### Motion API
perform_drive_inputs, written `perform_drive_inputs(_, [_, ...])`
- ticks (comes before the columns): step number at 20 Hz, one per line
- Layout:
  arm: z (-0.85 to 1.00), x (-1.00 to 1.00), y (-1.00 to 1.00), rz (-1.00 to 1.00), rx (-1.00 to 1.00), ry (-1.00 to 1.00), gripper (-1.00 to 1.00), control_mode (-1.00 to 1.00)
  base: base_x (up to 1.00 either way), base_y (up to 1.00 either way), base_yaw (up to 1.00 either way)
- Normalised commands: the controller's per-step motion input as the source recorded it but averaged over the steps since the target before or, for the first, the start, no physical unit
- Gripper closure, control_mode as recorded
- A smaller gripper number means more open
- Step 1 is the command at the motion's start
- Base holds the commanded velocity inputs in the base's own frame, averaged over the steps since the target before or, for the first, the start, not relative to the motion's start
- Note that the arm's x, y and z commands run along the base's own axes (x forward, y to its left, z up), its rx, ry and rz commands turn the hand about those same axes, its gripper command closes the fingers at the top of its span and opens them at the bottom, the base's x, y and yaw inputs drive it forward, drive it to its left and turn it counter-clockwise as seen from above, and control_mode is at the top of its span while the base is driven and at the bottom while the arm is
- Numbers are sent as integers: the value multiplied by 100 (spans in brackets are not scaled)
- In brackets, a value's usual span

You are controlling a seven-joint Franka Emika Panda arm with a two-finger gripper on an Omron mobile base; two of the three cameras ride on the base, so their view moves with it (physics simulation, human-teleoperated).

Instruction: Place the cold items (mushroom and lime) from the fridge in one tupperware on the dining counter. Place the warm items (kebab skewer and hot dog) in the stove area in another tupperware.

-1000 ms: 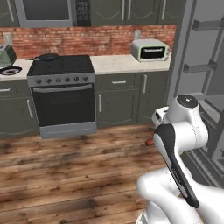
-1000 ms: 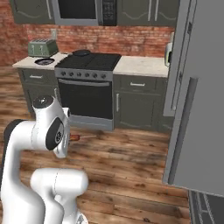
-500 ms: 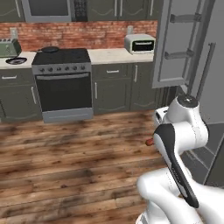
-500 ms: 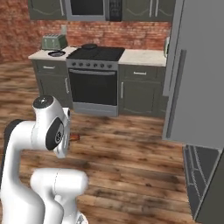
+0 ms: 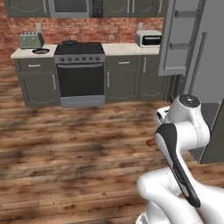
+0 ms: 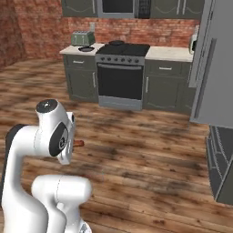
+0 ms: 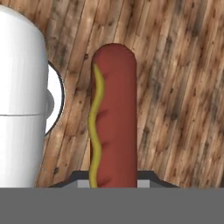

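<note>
Wooden plank floor (image 7: pixel 183 87) below; gripper (image 7: pixel 114 177) clamped on red-brown hot dog with yellow mustard line (image 7: pixel 113 113), far from black stove (image 5: pixel 79 72).

A wooden floor (image 5: pixel 65 148) runs up to the stove (image 5: pixel 79 74) and the cabinets on either side of it. A counter (image 5: pixel 127 49) right of the stove bears a toaster oven (image 5: pixel 148 38); the counter left of it bears a toaster (image 5: pixel 30 41).
</note>
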Motion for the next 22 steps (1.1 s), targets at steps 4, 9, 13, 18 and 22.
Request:
perform_drive_inputs(4, [0,0,0,0,0,0,100,100,-100,94,15])
perform_drive_inputs(9, [0,0,0,0,0,0,100,100,-100,88,12])
perform_drive_inputs(13, [0,0,0,0,0,0,100,100,-100,36,10])
perform_drive_inputs(18, [0,0,0,0,0,0,100,100,-100,8,11])
perform_drive_inputs(22, [0,0,0,0,0,0,100,100,-100,8,15])
